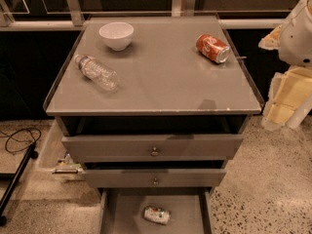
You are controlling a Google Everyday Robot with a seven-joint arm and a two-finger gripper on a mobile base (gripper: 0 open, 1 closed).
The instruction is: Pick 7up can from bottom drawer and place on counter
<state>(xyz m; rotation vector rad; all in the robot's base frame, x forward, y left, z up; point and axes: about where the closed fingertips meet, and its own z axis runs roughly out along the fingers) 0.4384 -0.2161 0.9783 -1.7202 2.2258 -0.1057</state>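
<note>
The robot's pale cream and white gripper (286, 106) hangs off the right edge of the bench, level with its front right corner and clear of the rim, touching nothing. Whether it is spread or closed cannot be told here. The white rounded arm housing (298, 30) sits above it, beside the right edge.

The nearest thing on the large flat grey square bench (161, 89), which has a thin raised rim and rounded front corners, is an orange-red soda can (213, 48). It lies on its side near the back right corner, silver end towards the right edge. A small white ceramic bowl (116, 34) stands upright near the back left corner. A clear plastic water bottle (96, 72) lies on its side close to the left edge, cap towards the back.

Below the front edge, two grey knobbed drawers (155, 151) are each pulled partly out, the upper one further. Under them the lowest shallow grey tray drawer (124, 211) is open furthest. The small pale silver-white 7up can with green and red markings (156, 214) lies on its side on that drawer's flat floor, about mid-width and apart from both side walls, well away from the gripper.

A black cable (19, 139) loops on the floor beyond the left edge.
</note>
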